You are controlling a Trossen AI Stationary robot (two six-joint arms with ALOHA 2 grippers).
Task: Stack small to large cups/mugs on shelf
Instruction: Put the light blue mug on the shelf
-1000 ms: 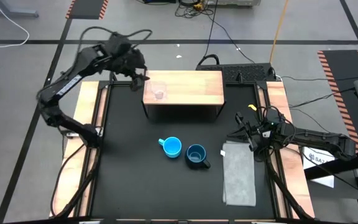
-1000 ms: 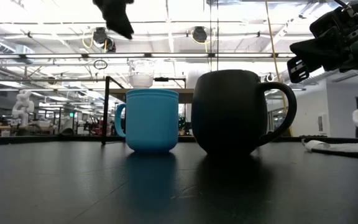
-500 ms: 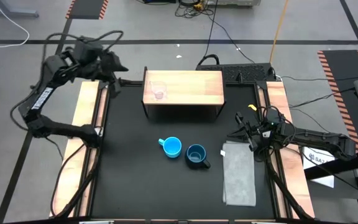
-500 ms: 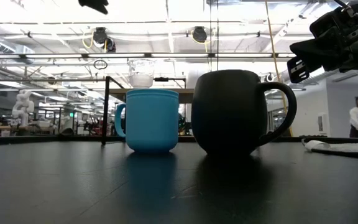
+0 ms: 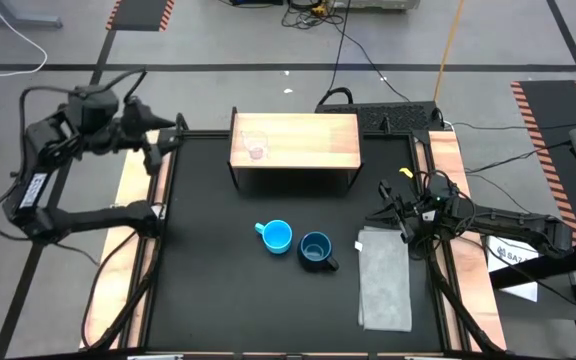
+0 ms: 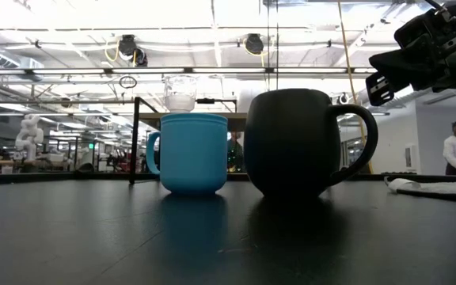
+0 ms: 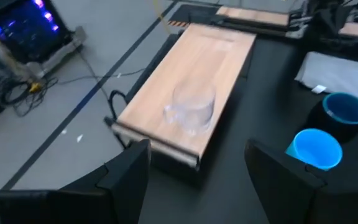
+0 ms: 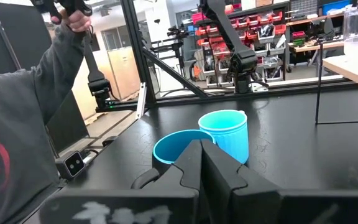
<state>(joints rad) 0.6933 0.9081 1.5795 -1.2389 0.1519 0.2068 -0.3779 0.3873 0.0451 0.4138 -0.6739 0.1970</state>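
A tiny clear cup (image 5: 255, 146) stands on its base at the left end of the wooden shelf (image 5: 308, 140); the left wrist view shows the cup (image 7: 193, 109) upright. A light-blue mug (image 5: 277, 236) and a navy mug (image 5: 316, 250) stand side by side on the black table, in front of the shelf. My left gripper (image 5: 163, 140) hangs open over the table's far left corner, left of the shelf, with nothing between its fingers (image 7: 129, 177). My right gripper (image 5: 390, 214) waits shut at the table's right side, pointing toward the two mugs (image 8: 224, 134).
A grey folded cloth (image 5: 383, 280) lies on the table just below my right gripper, right of the navy mug. Cables run along the floor behind the shelf. A person's sleeve (image 8: 17, 124) shows in the right wrist view, off the table.
My left gripper has drawn back from the clear cup on the shelf toward the table's left edge, rising a little and staying open. The clear cup stays upright on the shelf's left end. The mugs and my right arm have kept still.
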